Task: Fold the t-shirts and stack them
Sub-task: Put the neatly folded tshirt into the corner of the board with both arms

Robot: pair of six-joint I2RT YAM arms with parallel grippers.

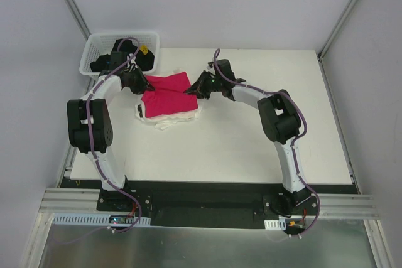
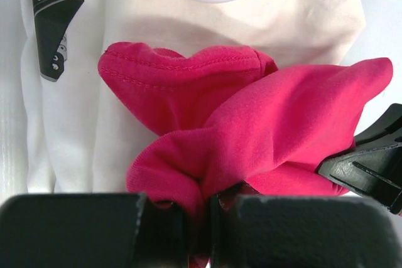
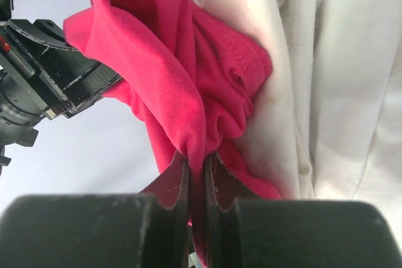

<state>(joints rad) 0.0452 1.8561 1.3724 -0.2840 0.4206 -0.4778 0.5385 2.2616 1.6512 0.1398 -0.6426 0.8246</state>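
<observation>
My left gripper (image 2: 200, 210) and right gripper (image 3: 196, 169) both pinch the magenta-red t-shirt (image 1: 166, 95).
Each pair of jaws is clamped tight on a bunched edge of it. I see it lying over the cream-white t-shirt (image 1: 164, 120) at the far left of the table (image 1: 251, 149), near the white basket (image 1: 94, 49).

1. The top camera sits high behind the arm bases and looks down from far off over the whole table (image 1: 251, 149) and the basket (image 1: 91, 54).
2. The left wrist camera looks along the left gripper (image 1: 144, 86), very close to the red shirt (image 1: 166, 92).
3. The right wrist camera looks along the right gripper (image 1: 190, 91) from the opposite side, equally close.
4. All three views share the red shirt on the cream shirt (image 1: 168, 120). Each wrist view also catches the other gripper.
</observation>
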